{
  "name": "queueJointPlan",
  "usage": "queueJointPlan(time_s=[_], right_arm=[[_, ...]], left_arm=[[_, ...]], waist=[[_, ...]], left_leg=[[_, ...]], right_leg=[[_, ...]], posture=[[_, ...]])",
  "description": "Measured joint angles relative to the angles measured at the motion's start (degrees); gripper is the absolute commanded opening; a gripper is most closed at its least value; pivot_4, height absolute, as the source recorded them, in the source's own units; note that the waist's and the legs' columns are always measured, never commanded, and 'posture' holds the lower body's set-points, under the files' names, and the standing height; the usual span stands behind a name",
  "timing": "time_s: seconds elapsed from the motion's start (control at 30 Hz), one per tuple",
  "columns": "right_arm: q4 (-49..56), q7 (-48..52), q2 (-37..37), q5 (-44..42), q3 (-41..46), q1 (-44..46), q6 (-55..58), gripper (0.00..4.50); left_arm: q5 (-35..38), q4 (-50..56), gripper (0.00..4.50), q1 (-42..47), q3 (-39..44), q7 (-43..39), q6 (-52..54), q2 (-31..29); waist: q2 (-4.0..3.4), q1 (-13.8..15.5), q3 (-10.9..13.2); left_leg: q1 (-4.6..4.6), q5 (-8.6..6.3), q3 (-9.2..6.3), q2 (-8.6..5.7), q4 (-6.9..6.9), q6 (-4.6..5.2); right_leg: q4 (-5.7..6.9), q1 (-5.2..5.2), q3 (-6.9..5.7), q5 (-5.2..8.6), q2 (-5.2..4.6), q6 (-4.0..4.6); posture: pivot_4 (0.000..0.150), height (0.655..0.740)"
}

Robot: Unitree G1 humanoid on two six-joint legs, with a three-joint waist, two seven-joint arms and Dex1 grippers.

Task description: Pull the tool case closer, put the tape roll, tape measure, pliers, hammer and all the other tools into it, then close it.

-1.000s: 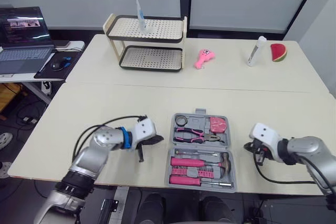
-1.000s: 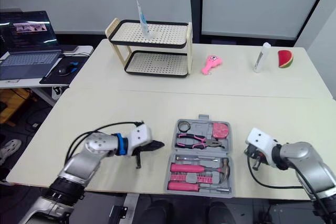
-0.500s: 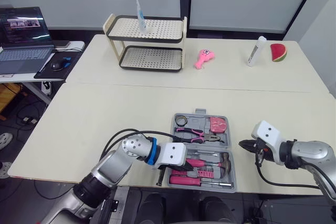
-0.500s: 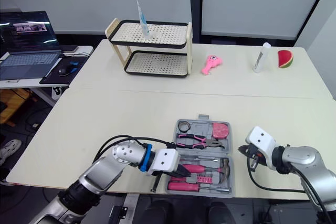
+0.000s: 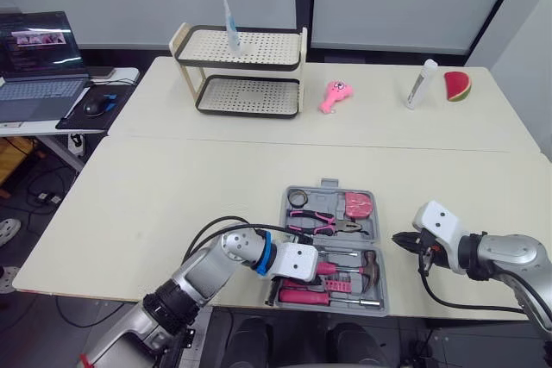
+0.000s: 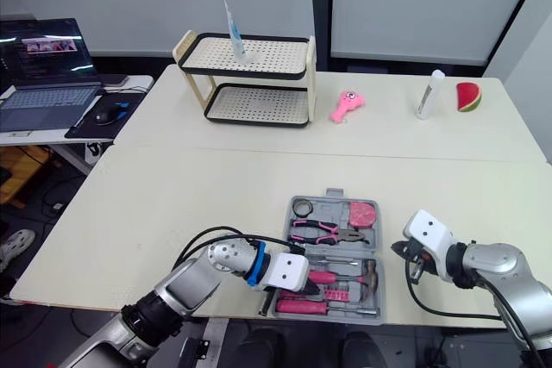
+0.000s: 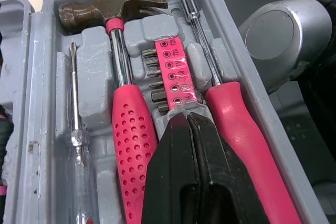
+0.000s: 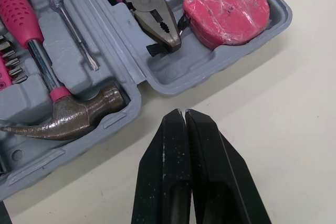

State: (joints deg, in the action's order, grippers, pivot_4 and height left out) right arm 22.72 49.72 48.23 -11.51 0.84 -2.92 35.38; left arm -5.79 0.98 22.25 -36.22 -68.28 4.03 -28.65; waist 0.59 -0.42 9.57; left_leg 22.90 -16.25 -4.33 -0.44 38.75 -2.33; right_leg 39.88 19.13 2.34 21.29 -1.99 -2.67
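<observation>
Tool case [image 8: 210, 72] lies open at the desk's [image 5: 172, 178] near edge, tools seated. Left gripper [image 7: 186, 119], fingers clenched on nothing, is over the bit strip [image 7: 170, 66] beside the hammer [image 7: 113, 14]; right gripper [image 8: 184, 115], likewise clenched empty, sits just right of the case. Press everything flush, then fold one half over squarely

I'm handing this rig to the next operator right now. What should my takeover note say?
Left pincer: shut, nothing in it, tips over the bit strip in the near half of the tool case.
Right pincer: shut, empty, over the table just off the case's right side.
The case lies open at the near table edge. Tape roll, tape measure and pliers are in the far half; hammer and screwdrivers are in the near half.
Done: case near, named tools in their slots.
Left: clear both pincers, then close the case.
</observation>
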Motion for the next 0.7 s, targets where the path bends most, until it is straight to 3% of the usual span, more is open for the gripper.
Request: queueJointPlan(time_s=[0.2,0.27,0.5,0.7], right_arm=[[-0.55,0.65,0.06,-2.11,0.25,2.22,1.47,0.01],[-1.19,1.23,0.05,-4.81,0.75,4.34,5.41,0.51],[-4.36,0.46,-1.06,-14.78,3.70,13.67,23.13,1.57],[-9.95,-6.86,-6.89,-16.18,3.63,20.70,30.20,2.60]], left_arm=[[-1.00,-0.93,0.00,0.64,-1.21,-0.14,-1.88,0.05],[-1.08,-1.31,0.00,0.69,-1.43,-0.13,-2.13,0.08],[-1.25,-2.38,0.00,1.18,-1.85,-0.40,-3.18,0.12],[-1.26,-3.12,0.00,1.56,-2.04,-1.07,-3.85,0.19]], waist=[[-0.01,0.00,-0.01],[0.00,0.00,-0.01],[0.01,0.04,-0.04],[-0.02,-0.07,-0.12]], left_leg=[[-0.03,0.00,0.01,0.00,0.00,0.00],[-0.04,0.00,-0.01,0.01,0.01,0.00],[-0.04,0.00,-0.04,0.00,0.02,0.00],[-0.06,0.00,-0.02,0.00,0.01,0.00]], right_leg=[[0.01,-0.03,0.00,0.00,0.00,0.00],[0.00,-0.05,0.00,0.00,0.00,0.00],[0.00,-0.08,0.01,0.00,0.00,0.00],[0.02,-0.06,0.01,0.00,-0.01,0.00]], posture=[[0.150,0.7400],[0.150,0.7400],[0.150,0.7400],[0.150,0.7400]])
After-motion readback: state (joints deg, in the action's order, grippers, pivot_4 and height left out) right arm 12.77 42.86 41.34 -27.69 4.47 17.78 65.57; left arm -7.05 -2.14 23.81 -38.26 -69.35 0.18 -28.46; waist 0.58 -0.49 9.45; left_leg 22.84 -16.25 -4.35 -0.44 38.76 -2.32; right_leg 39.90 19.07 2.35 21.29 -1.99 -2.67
